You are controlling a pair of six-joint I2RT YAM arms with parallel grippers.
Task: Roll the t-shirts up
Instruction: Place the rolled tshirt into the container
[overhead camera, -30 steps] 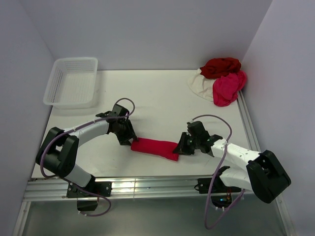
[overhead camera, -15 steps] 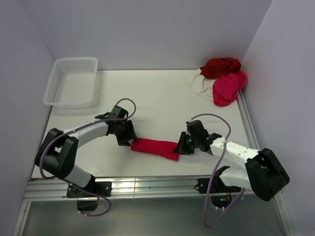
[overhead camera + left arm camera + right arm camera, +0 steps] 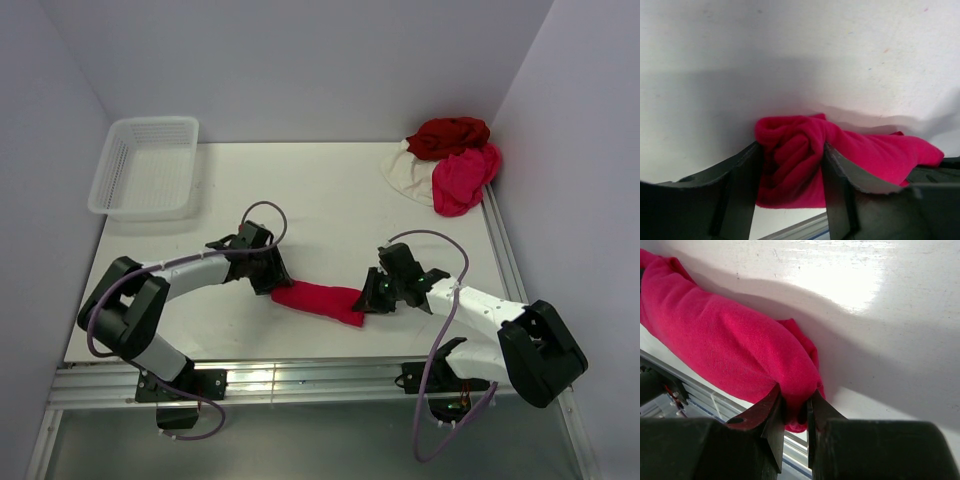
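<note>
**One high view, two low ones**

The overhead camera sits above and behind the arms (image 3: 185,268). From far off it looks down and forward over the whole table (image 3: 330,200). Each wrist camera rides low and very near the tabletop, looking out between its own fingers (image 3: 740,190) (image 3: 771,417). All three views share the rolled red shirt (image 3: 318,302), and each wrist view is close on one end.

Bright diffuse light, soft shadows, glare on the table (image 3: 840,275), wrist-view foregrounds blurred
</note>
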